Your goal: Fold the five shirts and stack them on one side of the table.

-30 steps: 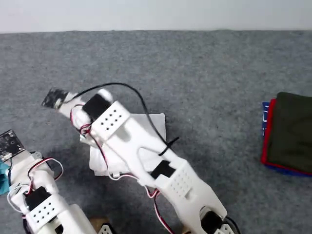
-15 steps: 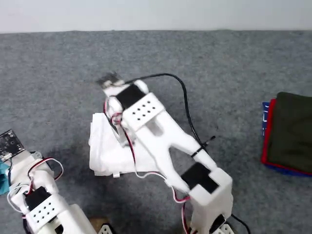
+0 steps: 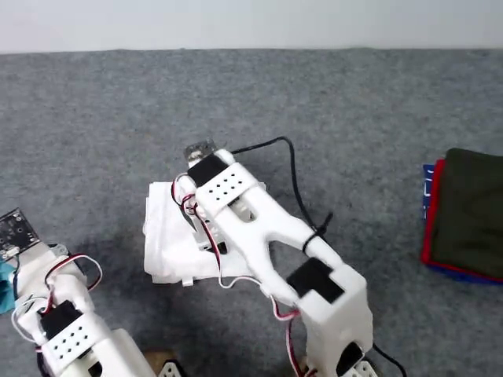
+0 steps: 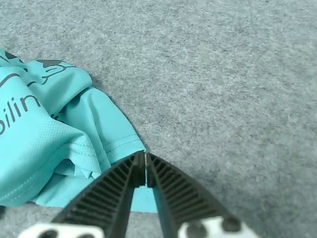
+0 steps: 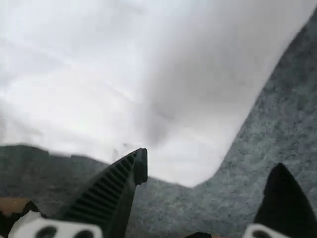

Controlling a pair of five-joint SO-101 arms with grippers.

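A folded white shirt [image 3: 169, 236] lies on the grey table, left of the middle. My right arm [image 3: 236, 204] hangs over it, its wrist above the shirt's right half. In the right wrist view my right gripper [image 5: 210, 183] is open just above the white shirt [image 5: 148, 74], near its edge, with nothing between the fingers. A crumpled teal shirt [image 4: 49, 134] lies at the table's left edge [image 3: 4, 287]. My left gripper [image 4: 145, 168] is shut, its tips over the teal shirt's hem. My left arm [image 3: 63, 322] stands at the front left.
At the right edge sits a stack of folded shirts [image 3: 468, 212], dark green on top of red and blue. The grey felt table [image 3: 354, 118] is bare between the white shirt and the stack. A black cable [image 3: 295, 181] loops off the right arm.
My right arm swung from the white shirt's left end toward the right and now hangs over its right half. The left arm and the teal shirt have not moved.
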